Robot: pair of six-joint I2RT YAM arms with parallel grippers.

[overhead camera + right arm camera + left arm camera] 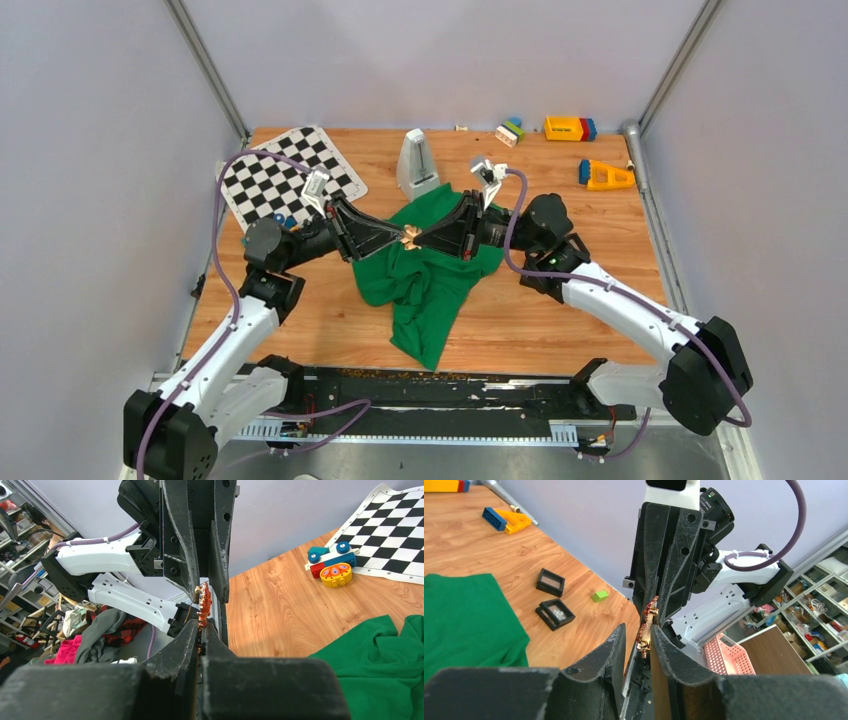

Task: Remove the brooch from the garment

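Now the table [560, 320] is showing bare wood on both sides of the green garment [430, 290], which is lying crumpled in the middle with one corner reaching close to the near edge. Over its far half the right gripper [201, 625] is pinching the brooch [203, 605] tight, up in the air and off the cloth. The left gripper [639, 630] is standing partly open around the brooch's other end, with a small gap showing
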